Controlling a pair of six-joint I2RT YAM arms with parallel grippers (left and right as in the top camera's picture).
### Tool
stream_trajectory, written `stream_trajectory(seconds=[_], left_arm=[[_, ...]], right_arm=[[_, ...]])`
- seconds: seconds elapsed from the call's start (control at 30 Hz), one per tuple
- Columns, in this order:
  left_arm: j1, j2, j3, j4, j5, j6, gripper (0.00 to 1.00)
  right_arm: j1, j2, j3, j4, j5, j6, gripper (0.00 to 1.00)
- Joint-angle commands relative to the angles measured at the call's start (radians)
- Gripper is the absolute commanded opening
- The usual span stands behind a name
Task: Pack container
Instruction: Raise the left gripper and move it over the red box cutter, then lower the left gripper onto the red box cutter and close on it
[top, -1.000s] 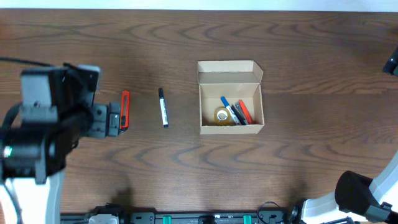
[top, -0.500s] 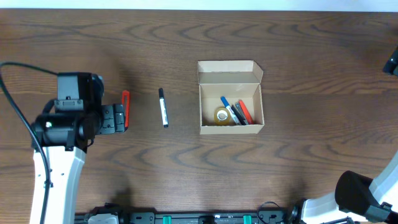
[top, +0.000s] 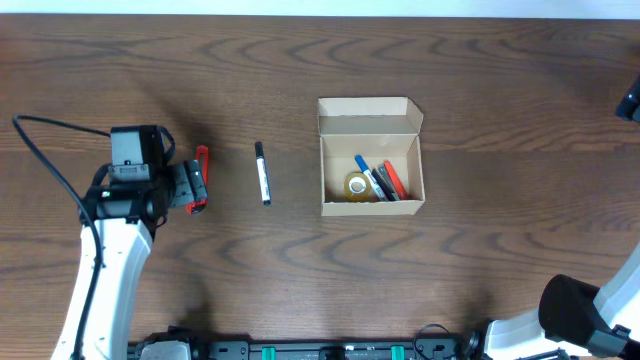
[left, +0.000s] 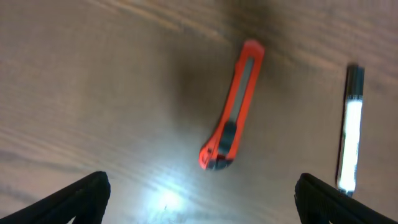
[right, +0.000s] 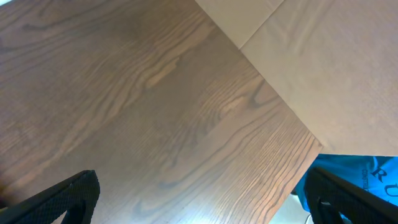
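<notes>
Wood-grain table, wide-spread right gripper, perhaps a blue bag beyond.

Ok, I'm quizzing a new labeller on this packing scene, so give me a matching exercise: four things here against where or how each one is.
1 orange cutter
2 black-and-white marker
3 tape roll
4 container

A inside the container
B flap open
C on the table, nearer the container
D on the table, farther from the container

Pairs: 1-D, 2-C, 3-A, 4-B
</notes>
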Motion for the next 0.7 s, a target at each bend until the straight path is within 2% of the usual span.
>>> stream_trajectory(seconds=[0.0,0.17,0.47,0.67], left_arm=[[0.004,0.011,0.002,0.029,0.01,-0.029,0.95],[0.004,0.03,0.002,0.035,0.111,-0.028,0.95],[0.003,0.216,0.002,0.013,0.113,-0.03,0.95],[0.003,0.274,0.002,0.05,0.116,-0.029,0.95]], right_arm=[[-0.005,-0.008,0.011,-0.002,0.01,0.019,0.99],[-0.005,-0.008,0.011,-0.002,0.01,0.019,0.99],[-0.005,-0.008,0.011,-0.002,0.01,0.019,0.99],[-0.005,-0.008,0.011,-0.002,0.01,0.019,0.99]])
